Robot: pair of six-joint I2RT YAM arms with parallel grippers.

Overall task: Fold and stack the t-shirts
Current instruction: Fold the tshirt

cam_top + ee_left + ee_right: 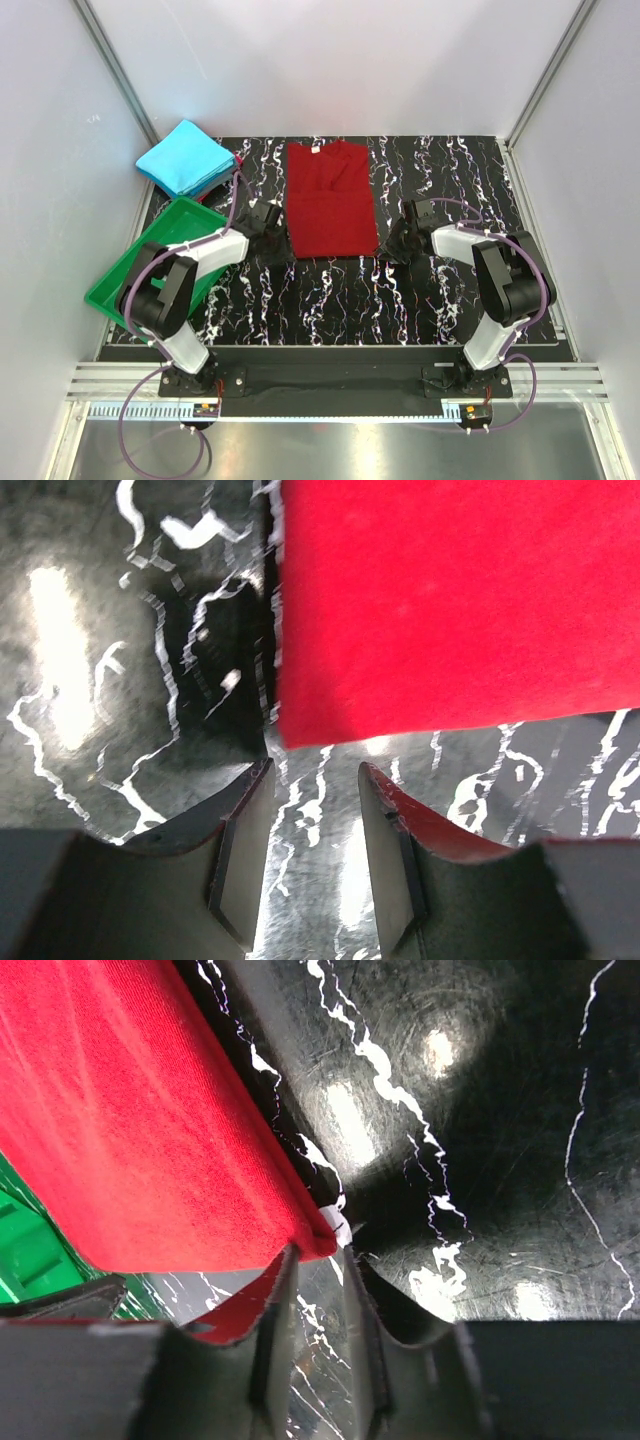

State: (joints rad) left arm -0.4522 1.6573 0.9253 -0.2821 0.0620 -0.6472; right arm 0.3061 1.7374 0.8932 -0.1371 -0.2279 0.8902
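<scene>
- Dark red t-shirt (330, 200): soft knit, flat long rectangle on glossy black marbled worktop (400, 295).
- Left tool (315, 785): released, empty.
- Right tool (320, 1260): narrow gap at hem corner; cannot tell if gripping.

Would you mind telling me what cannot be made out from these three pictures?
- Right wrist view: whether the right gripper actually pinches the corner of the red t-shirt; the gripper itself covers the hem.
- Top view: what lies beneath the cyan t-shirt; the cloth covers it.
- Left wrist view: most of the red t-shirt, cut off by the frame edges.
</scene>
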